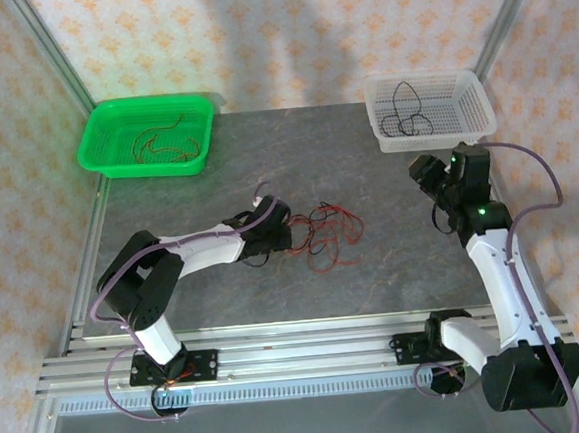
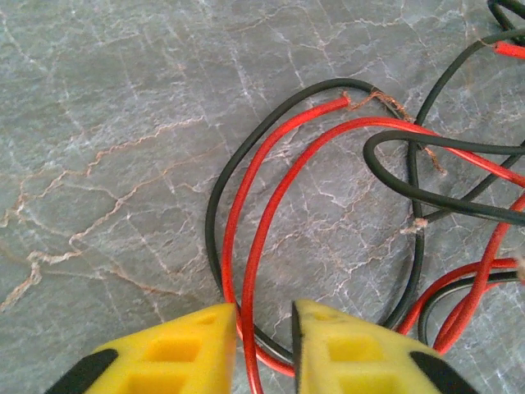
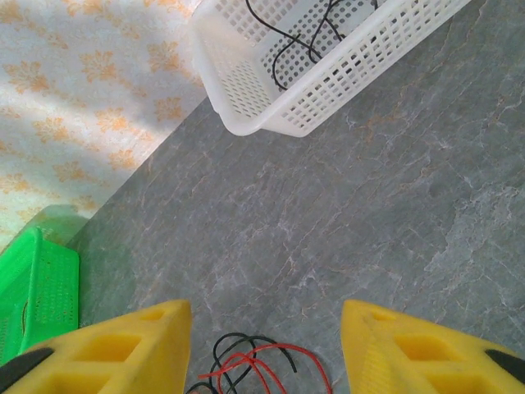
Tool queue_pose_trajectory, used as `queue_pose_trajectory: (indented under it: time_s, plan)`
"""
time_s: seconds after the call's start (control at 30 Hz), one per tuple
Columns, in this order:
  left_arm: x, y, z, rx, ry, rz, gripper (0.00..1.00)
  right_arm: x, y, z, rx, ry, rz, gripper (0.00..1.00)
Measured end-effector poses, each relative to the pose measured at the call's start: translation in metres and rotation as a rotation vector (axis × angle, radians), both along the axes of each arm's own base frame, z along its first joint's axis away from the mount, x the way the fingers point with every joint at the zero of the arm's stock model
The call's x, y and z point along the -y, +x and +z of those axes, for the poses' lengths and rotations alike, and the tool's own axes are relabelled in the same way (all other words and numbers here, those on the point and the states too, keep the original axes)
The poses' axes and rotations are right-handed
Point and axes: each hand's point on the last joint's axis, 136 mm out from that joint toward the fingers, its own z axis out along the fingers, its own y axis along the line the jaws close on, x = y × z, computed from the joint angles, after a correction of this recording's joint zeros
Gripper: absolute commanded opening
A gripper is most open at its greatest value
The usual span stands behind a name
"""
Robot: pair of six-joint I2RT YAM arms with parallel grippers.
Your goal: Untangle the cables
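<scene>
Table middle: the grey table [image 1: 403, 258] was bare between the cables [image 1: 326, 236] and the right arm [image 1: 494, 261]; a gripper could pass there.
Cable heap: red and black loops lay spread just beside the left gripper [image 1: 291, 238] and blocked that spot.
Back left: a green basket [image 1: 148, 135] filled the corner.
Back right: a white basket [image 1: 430, 110] stood just behind the right gripper [image 1: 430, 172].
Between baskets: open table.
Left side: the left arm [image 1: 192, 249] lay low across it.

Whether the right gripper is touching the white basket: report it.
Apart. The right wrist view shows a stretch of bare table between the right gripper and the white basket.
</scene>
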Motion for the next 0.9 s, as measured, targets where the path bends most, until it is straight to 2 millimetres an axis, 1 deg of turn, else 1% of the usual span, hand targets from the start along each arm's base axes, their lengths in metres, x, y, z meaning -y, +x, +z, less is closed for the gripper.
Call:
queue_pose_trajectory:
  time_s: [0.2, 0.27, 0.43, 0.53, 0.6, 0.7, 0.83, 0.87, 0.9]
  plan:
    - [0.001, -0.001, -0.001, -0.001, 0.005, -0.005, 0.09, -0.001, -0.002, 0.005, 0.016, 0.010, 0.002, 0.50]
    - [0.002, -0.002, -0.001, 0.000, 0.006, -0.006, 0.01, -0.002, -0.004, 0.007, 0.022, 0.017, 0.003, 0.48]
    - [0.000, 0.000, 0.000, 0.011, 0.017, 0.004, 0.00, -0.006, -0.010, 0.007, 0.034, 0.040, 0.010, 0.46]
    - [0.000, 0.001, 0.005, 0.022, 0.013, 0.007, 0.00, -0.014, -0.013, 0.002, 0.031, 0.059, 0.033, 0.46]
    - [0.001, 0.001, 0.017, 0.038, 0.002, 0.005, 0.00, -0.028, -0.015, -0.008, 0.016, 0.071, 0.070, 0.46]
    - [0.007, 0.006, 0.053, 0.100, -0.038, 0.003, 0.00, -0.062, -0.020, -0.029, -0.029, 0.090, 0.162, 0.46]
    - [0.016, 0.013, 0.111, 0.206, -0.118, 0.000, 0.00, -0.117, -0.025, -0.062, -0.115, 0.094, 0.306, 0.47]
    - [0.017, 0.013, 0.123, 0.227, -0.134, 0.001, 0.00, -0.136, -0.027, -0.069, -0.134, 0.091, 0.355, 0.48]
    - [0.016, 0.013, 0.131, 0.241, -0.145, 0.002, 0.00, -0.150, -0.029, -0.073, -0.142, 0.092, 0.389, 0.48]
